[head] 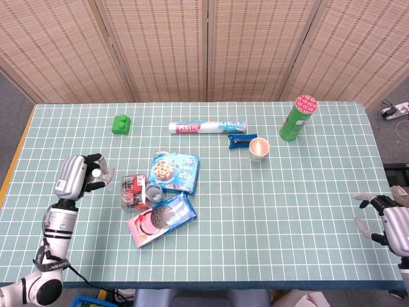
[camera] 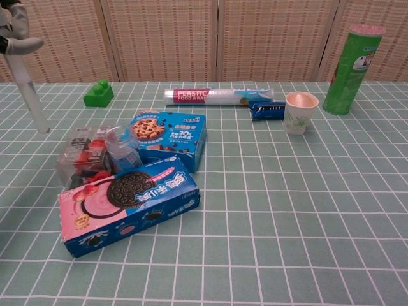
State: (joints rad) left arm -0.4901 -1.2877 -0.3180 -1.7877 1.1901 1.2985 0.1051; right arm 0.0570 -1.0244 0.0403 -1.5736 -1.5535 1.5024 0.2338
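Green gridded tabletop [head: 287,192]: left robot hand [head: 82,178] grips a clear tube [camera: 29,95]; right robot hand [head: 388,220], fingers spread, holds nothing.

Both views were bright and evenly lit, seemingly from diffuse light overhead. Shadows on the tabletop [head: 287,211] were faint and short; in the chest view a soft one lay beneath the cookie box [camera: 127,204] and beside the paper cup [camera: 299,111]. No strong glare showed, only a mild sheen on the plastic wrap roll [camera: 217,96]. The head view was sharp across the middle, with slight bending of the tabletop's edges. In the chest view the left hand [camera: 14,29] at the frame's corner looked soft and cropped.
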